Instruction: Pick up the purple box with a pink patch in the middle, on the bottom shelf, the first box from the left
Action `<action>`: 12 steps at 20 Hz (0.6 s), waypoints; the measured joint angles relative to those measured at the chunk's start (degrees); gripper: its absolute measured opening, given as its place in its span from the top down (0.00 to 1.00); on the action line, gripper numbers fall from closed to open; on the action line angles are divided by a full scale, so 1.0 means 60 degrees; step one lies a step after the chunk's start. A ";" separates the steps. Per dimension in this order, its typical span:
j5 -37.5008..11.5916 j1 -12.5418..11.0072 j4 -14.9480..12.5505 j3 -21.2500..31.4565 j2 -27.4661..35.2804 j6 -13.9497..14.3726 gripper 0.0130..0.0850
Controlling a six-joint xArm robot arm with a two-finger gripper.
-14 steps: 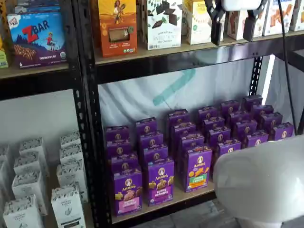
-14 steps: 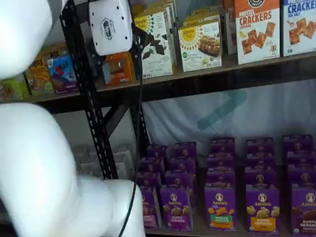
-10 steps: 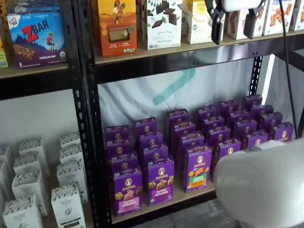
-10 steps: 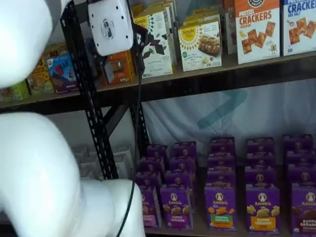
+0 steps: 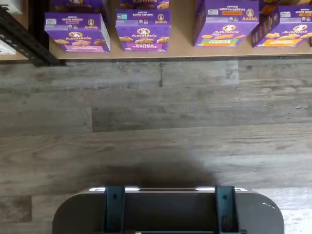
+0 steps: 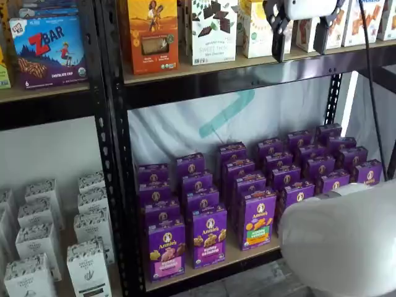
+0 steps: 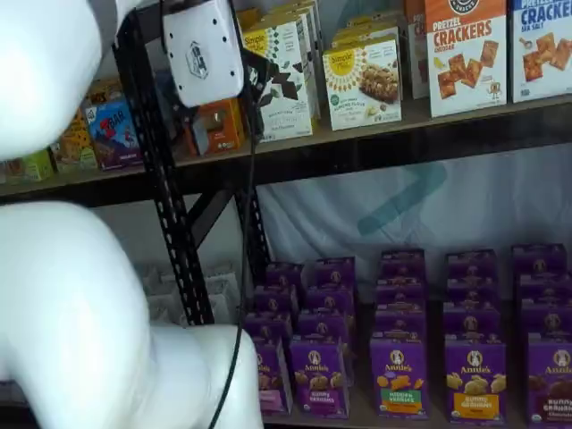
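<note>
Near: white arm casing, smooth, rounded. Gripper held high by upper shelf, black fingers spread with plain gap, nothing held. Descent and centring on target needed; neighbour carton just beside, to be cleared.

Far: purple box, matte cardboard, upright, pink band, at front left of bottom shelf, tan board, black steel rail.

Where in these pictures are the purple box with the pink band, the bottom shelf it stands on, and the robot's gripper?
the purple box (image 6: 166, 249): a shelf view, front face.
the bottom shelf (image 6: 247, 252): a shelf view, bare tan board near the front edge.
the gripper (image 6: 299, 42): a shelf view, open gap between its black fingers.
</note>
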 joint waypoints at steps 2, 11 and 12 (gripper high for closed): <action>-0.0200 0.0126 -0.0034 0.0188 -0.0017 0.0119 0.00; -0.1323 0.0494 -0.0003 0.1444 -0.0208 0.0539 0.00; -0.1456 0.0513 0.0038 0.1598 -0.0228 0.0567 0.00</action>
